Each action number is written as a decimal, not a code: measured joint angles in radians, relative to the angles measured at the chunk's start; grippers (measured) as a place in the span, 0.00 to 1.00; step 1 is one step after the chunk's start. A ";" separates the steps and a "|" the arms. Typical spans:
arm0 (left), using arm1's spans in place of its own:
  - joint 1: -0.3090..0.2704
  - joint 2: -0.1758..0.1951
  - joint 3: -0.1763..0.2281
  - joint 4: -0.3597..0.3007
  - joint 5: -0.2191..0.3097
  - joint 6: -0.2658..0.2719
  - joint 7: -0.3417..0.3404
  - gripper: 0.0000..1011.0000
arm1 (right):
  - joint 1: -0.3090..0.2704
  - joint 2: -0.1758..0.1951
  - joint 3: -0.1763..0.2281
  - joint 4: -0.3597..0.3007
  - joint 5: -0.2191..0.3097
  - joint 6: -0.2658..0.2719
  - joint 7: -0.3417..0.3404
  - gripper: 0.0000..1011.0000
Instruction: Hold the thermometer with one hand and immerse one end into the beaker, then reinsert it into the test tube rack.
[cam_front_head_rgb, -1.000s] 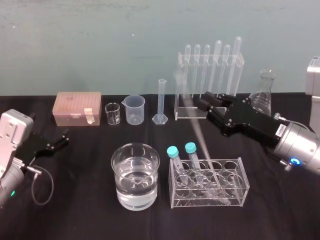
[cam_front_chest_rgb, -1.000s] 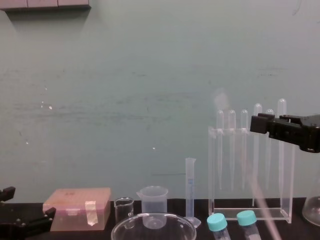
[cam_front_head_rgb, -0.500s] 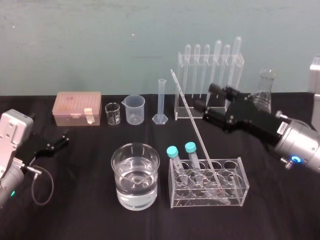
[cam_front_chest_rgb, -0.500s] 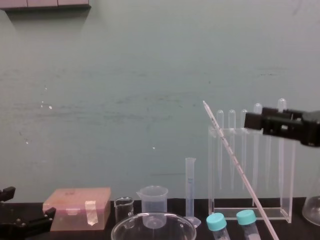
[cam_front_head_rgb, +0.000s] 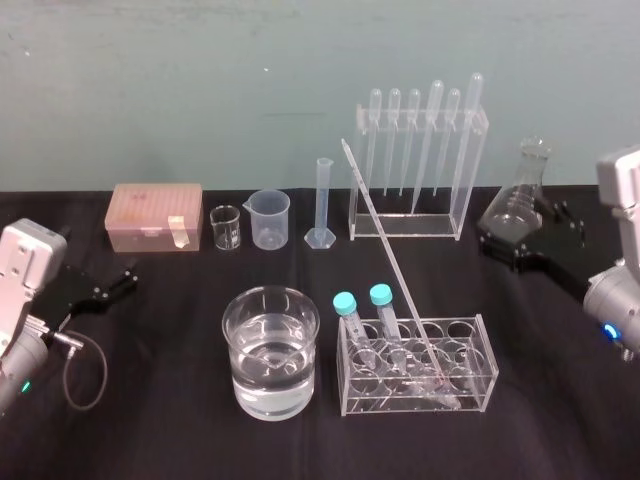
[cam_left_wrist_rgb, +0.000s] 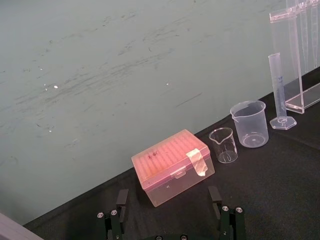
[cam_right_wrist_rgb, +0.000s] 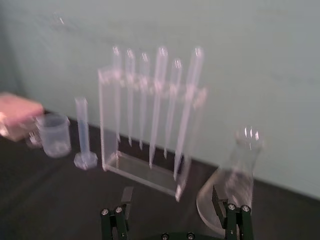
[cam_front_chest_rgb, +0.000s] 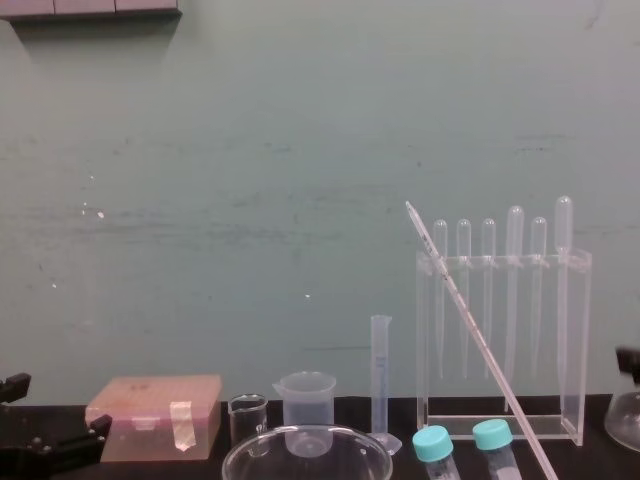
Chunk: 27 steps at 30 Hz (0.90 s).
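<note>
The thermometer (cam_front_head_rgb: 385, 255) (cam_front_chest_rgb: 470, 320) leans slanted in the low clear test tube rack (cam_front_head_rgb: 485, 365), its red tip down among the wells and its top pointing back left. Nothing holds it. The beaker (cam_front_head_rgb: 236, 345) (cam_front_chest_rgb: 305, 438), part full of water, stands left of the rack. My right gripper (cam_front_head_rgb: 522, 240) (cam_right_wrist_rgb: 170, 197) hangs open and empty at the back right, near the flask and well away from the thermometer. Open too, my left gripper (cam_front_head_rgb: 115, 280) (cam_left_wrist_rgb: 168, 197) rests at the table's left edge.
Two teal-capped tubes (cam_front_head_rgb: 350, 320) stand in the rack's left wells. Along the back stand a pink tip box (cam_front_head_rgb: 155, 215), a tiny glass beaker (cam_front_head_rgb: 225, 228), a plastic spouted beaker (cam_front_head_rgb: 270, 218), a graduated cylinder (cam_front_head_rgb: 322, 205), a tall acrylic pipette stand (cam_front_head_rgb: 415, 150) and a conical flask (cam_front_head_rgb: 520, 195).
My right gripper opened, let go of the thermometer and drew back to the right. The thermometer swung and settled, leaning in the low rack. The left arm stayed put.
</note>
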<state>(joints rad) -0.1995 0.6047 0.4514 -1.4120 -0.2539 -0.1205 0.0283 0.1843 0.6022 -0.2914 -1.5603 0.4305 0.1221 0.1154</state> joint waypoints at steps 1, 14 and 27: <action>0.000 0.000 0.000 0.000 0.000 0.000 0.000 1.00 | -0.004 -0.004 -0.001 0.007 -0.008 0.019 -0.010 0.99; 0.000 0.000 0.000 0.000 0.000 0.000 0.000 1.00 | -0.008 -0.009 -0.001 0.014 -0.019 0.033 -0.018 0.99; 0.000 0.000 0.000 0.000 0.000 0.000 0.000 1.00 | -0.007 -0.008 0.000 0.012 -0.018 0.029 -0.019 0.99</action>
